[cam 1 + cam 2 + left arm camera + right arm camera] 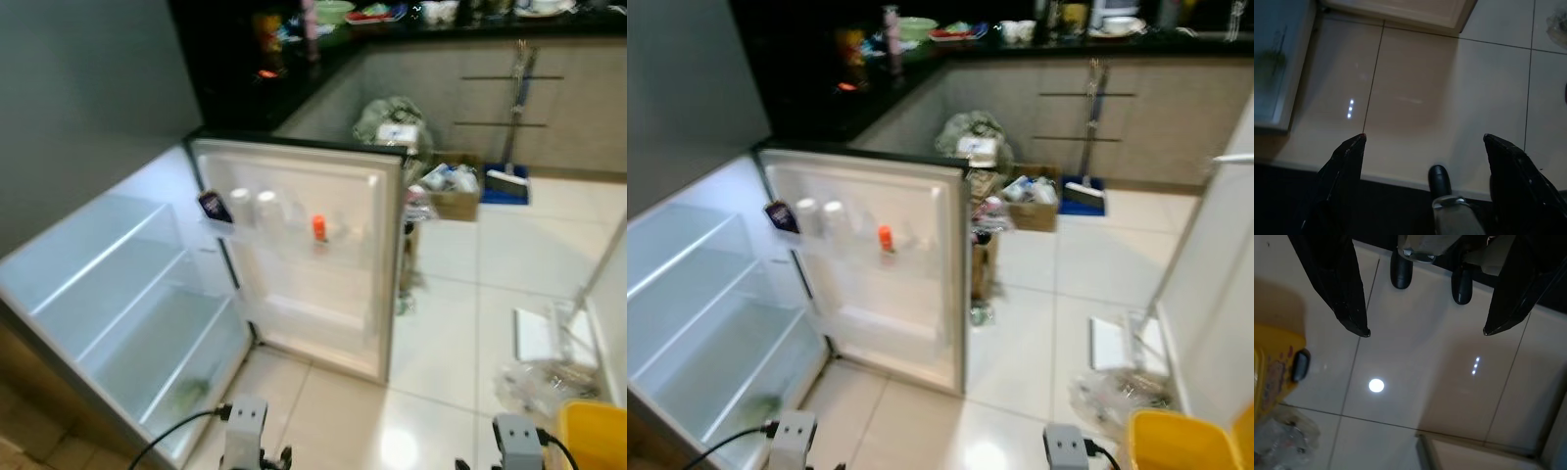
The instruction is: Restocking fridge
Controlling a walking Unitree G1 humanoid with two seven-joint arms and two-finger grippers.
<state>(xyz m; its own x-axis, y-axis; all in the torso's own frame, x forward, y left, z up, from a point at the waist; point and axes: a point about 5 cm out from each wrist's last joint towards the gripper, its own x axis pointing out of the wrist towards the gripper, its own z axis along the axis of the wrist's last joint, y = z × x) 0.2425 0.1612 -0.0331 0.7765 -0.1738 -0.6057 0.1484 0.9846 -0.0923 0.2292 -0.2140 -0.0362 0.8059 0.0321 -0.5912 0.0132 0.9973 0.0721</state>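
Observation:
The fridge (118,294) stands open on my left, its glass shelves bare except for a small green thing (191,392) on the lowest one. Its door (343,323) swings out toward the kitchen. The door rack holds a dark packet (212,206), two white-capped bottles (253,208) and an orange-capped bottle (319,228). Both arms hang low in front of me. My left gripper (1423,137) is open over the cream floor tiles near the fridge's bottom corner. My right gripper (1426,334) is open too, with nothing between its fingers.
A yellow bin (593,436) sits by my right side, with a crumpled plastic bag (534,382) and a white flat item (534,335) beyond it. A cardboard box of clutter (453,191), a full bag (392,122) and a broom (509,147) stand by the cabinets.

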